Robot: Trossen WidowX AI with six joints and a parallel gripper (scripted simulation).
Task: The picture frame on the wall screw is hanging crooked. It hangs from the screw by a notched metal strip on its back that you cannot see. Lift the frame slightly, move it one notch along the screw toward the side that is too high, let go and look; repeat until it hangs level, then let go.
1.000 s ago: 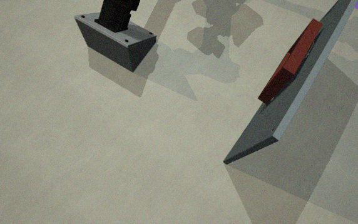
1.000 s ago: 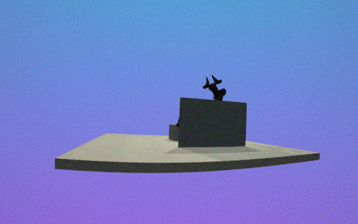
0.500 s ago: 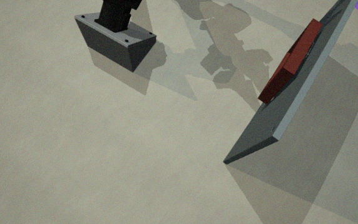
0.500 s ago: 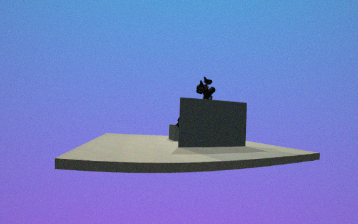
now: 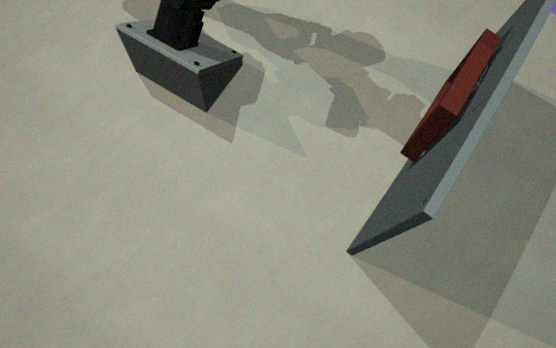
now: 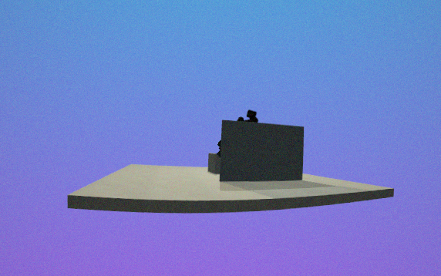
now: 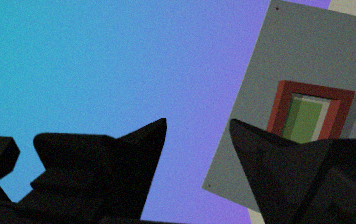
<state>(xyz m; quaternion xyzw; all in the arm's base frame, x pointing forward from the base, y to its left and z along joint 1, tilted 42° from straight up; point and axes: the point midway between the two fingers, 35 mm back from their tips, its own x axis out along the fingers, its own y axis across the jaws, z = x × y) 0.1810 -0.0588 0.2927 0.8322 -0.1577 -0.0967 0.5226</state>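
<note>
Red edging marks the picture frame [image 5: 454, 92] [image 7: 345, 112], which is seen against the grey wall panel [image 5: 418, 180] [image 6: 262, 152] [image 7: 250, 115] that stands upright on the pale surface [image 5: 194, 219] [image 6: 154, 185]. In the wrist view a green picture [image 7: 303, 119] is enclosed by the red border, and its lower part is hidden behind one finger. The panel is seen only from behind in the exterior view, so the frame is concealed there.

The jaws are released: the fingertips are held apart, with nothing gripped between them. The frame lies off to one side of the gap, beyond one finger, and it is not grasped.

By these pictures, the approach is under way at most. No lift is being made, and the frame is left to the screw, which cannot be seen. Whether the frame is level cannot be told with confidence, as both views of it are slanted; nor can the side that is too high be named. Still to be done, as judged from the task, are the grip, the slight lift, the shift by one notch, the release and the look, to be repeated if any tilt is left.
</note>
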